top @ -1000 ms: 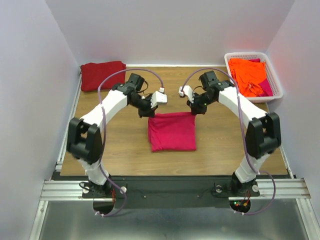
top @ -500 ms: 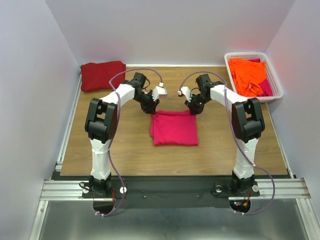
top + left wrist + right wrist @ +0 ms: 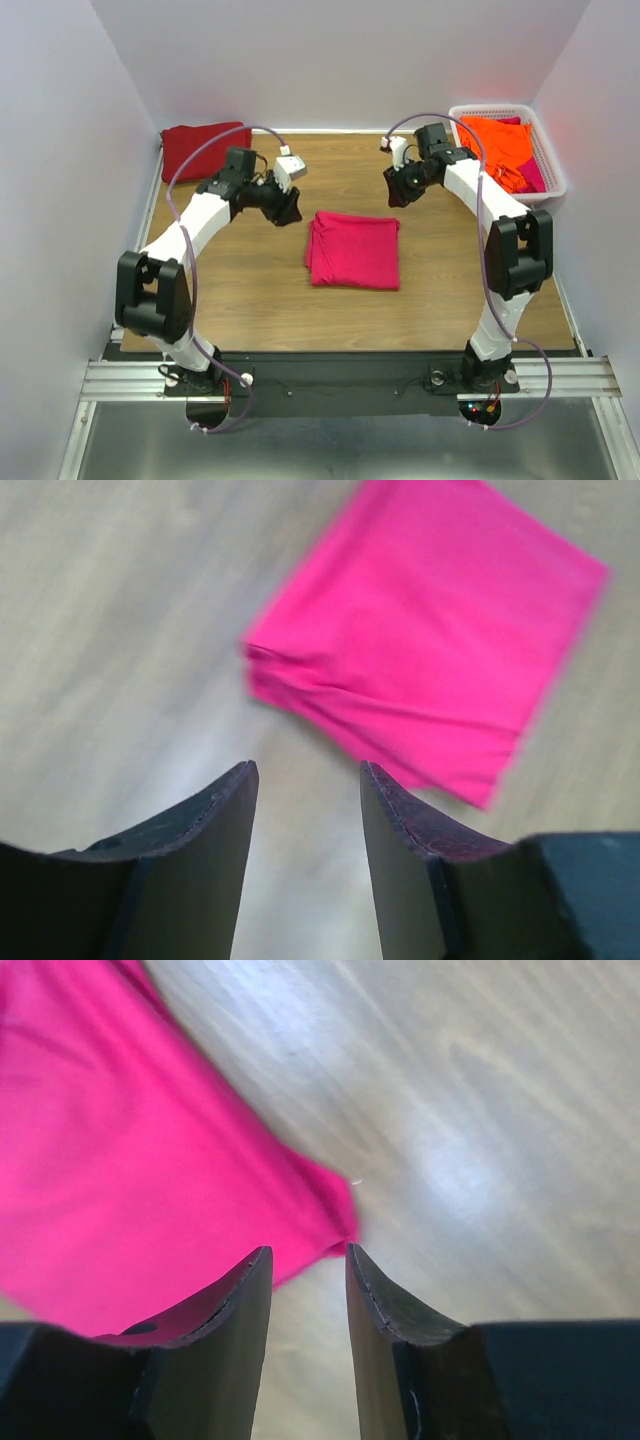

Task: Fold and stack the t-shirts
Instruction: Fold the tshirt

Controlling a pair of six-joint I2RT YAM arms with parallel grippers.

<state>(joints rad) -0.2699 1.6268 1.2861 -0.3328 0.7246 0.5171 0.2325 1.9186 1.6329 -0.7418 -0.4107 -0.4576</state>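
A folded pink shirt [image 3: 353, 250] lies in the middle of the surface [image 3: 240, 300]. The left end effector [image 3: 284, 207] hangs off its far left corner, the right end effector [image 3: 396, 189] off its far right corner. Both are partly open, holding nothing. A folded dark red shirt [image 3: 205, 150] sits far left; orange shirts [image 3: 495, 145] fill the basket [image 3: 500, 108] far right.

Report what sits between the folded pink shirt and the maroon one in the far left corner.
Only the left end effector, raised over the table between the pink shirt and the maroon shirt.
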